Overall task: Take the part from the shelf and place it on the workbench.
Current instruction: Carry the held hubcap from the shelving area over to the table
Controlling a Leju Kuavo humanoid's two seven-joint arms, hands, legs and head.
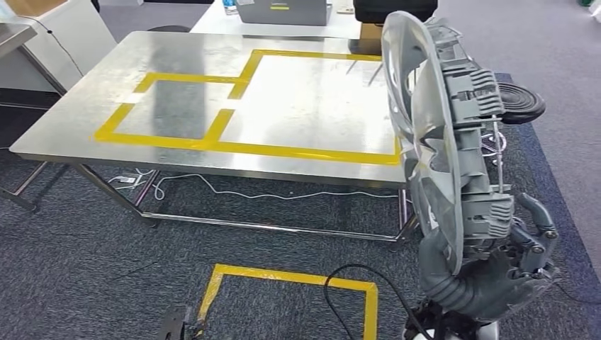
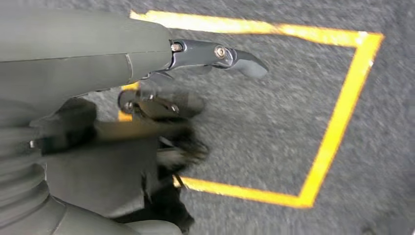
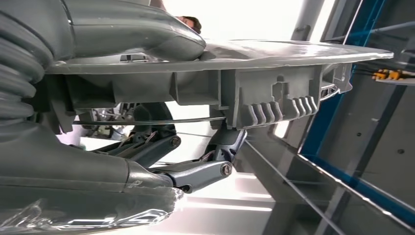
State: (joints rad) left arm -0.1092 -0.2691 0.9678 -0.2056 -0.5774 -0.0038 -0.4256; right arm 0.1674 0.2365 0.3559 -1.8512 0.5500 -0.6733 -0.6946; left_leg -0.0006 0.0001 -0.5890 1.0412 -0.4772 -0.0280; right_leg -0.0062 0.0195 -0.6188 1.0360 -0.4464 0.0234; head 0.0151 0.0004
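Head view: the right robot hand (image 1: 514, 244) grasps a silver wheel-cover part (image 1: 425, 134) by its lower rim, holding the disc upright on edge, its ribbed grey clips facing away from the steel worktop (image 1: 92, 106). Carrying it edge-on probably keeps the wide disc clear of the robot's body and leaves its face free to be laid flat later. The part hangs in the air just beside the worktop's near right corner, not yet over it. Yellow tape (image 1: 283, 151) marks two joined rectangles on the bare metal, apparently the drop zones, so the placing step lies ahead. Grey carpet runs beneath, with a white cable trailing under the worktop and a taped yellow square (image 1: 287, 278) on the floor, likely a standing mark.

Left wrist view: the left robot hand (image 2: 161, 98) hangs over the carpet and the taped square (image 2: 337, 122), holding nothing; one finger reaches out straight, the others are blurred, so whether it is released or clenched cannot be told.

Right wrist view: the right robot hand's thumb (image 3: 166, 41) presses on the part's smooth face while dark fingers (image 3: 195, 174) hook behind its clipped rim (image 3: 274, 103), a pinch across the edge. A blue strip and metal bars show behind.
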